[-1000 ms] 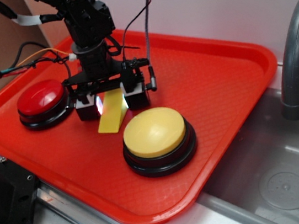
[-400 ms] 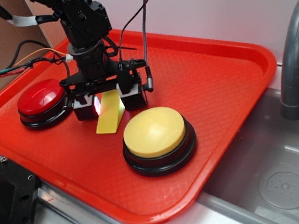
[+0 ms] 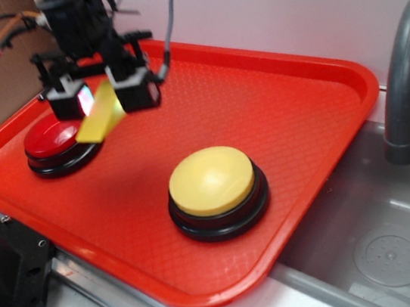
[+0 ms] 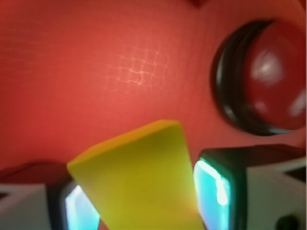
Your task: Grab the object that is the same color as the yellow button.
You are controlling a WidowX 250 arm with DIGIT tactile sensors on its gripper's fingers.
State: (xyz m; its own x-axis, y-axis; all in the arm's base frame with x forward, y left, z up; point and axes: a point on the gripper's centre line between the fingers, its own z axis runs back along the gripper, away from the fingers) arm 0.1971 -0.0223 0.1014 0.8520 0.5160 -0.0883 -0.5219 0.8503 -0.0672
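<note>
One yellow wedge block [image 3: 100, 116] is hanging clear of the red tray [image 3: 289, 96], tilted, its lower end showing in front of the red dome button [image 3: 54, 141] in the exterior view. Both fingers of the gripper [image 3: 102, 97] are pressing against the block's sides, closed on it; the wrist view is showing the block [image 4: 144, 182] filling the gap between the two glowing finger pads [image 4: 213, 184], with the red dome button [image 4: 271, 91] lying above and to the right. Near the tray's front, well apart from the block, the large yellow dome button [image 3: 212, 181] is sitting on its black ring base. A grey faucet [image 3: 404, 72] is standing over the sink [image 3: 387, 250] beside the tray.
</note>
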